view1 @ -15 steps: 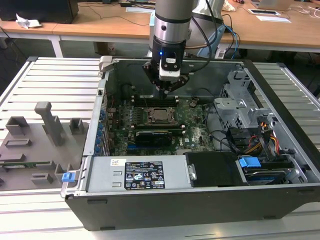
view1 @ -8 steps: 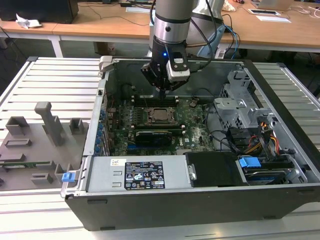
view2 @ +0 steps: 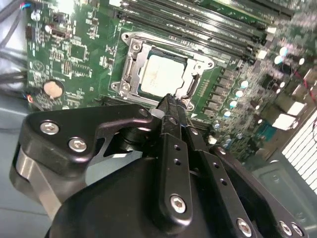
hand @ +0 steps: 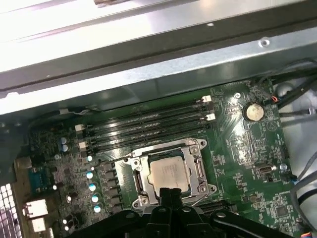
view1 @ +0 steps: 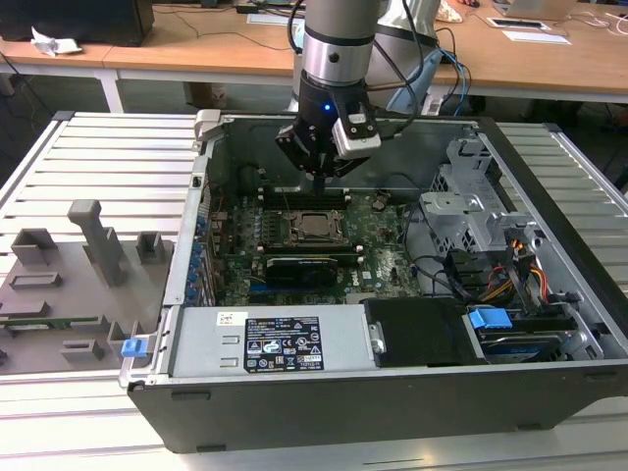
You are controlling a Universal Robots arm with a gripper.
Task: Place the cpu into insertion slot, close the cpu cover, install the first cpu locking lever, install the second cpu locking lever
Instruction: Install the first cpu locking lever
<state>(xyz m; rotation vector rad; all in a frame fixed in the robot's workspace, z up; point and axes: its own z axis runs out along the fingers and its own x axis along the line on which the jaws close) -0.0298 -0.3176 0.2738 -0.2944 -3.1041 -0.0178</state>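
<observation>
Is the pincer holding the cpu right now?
No: in the first wrist view the cpu lies seated in the slot with the cover framing it.

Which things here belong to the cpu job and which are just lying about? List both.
Job:
cpu, seated
cover, framing the cpu
hand, shut, near the cover's edge

Lying about:
memory slots
coin cell
power supply
drive cage
grey fixture, outside the case
</observation>
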